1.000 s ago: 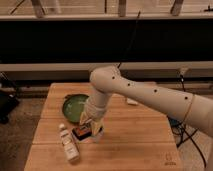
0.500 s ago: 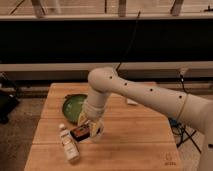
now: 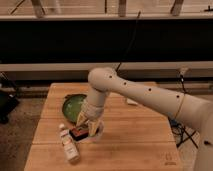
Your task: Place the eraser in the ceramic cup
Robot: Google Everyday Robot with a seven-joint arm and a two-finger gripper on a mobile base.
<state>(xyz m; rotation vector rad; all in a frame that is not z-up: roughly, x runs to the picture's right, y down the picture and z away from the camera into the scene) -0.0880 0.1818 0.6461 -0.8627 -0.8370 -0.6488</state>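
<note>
Eraser (image 3: pixel 78 133) held at the left edge of the cup (image 3: pixel 99 132)
The fingers of the gripper (image 3: pixel 87 126) were closed on the eraser, holding it low over the bench (image 3: pixel 135 145), just left of the small whitish cup and partly in front of it. A white bottle (image 3: pixel 69 146) lay near the eraser to the front left, and a green bowl (image 3: pixel 74 104) stood just behind. The arm (image 3: pixel 145 95) reached in from the right.

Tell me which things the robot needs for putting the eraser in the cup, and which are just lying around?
For the job:
- eraser, dark with an orange-red stripe
- ceramic cup, right beside the eraser
- end effector, low over those two

Just lying about:
- green bowl, behind them
- white bottle, lying at the front of the wooden table
</note>
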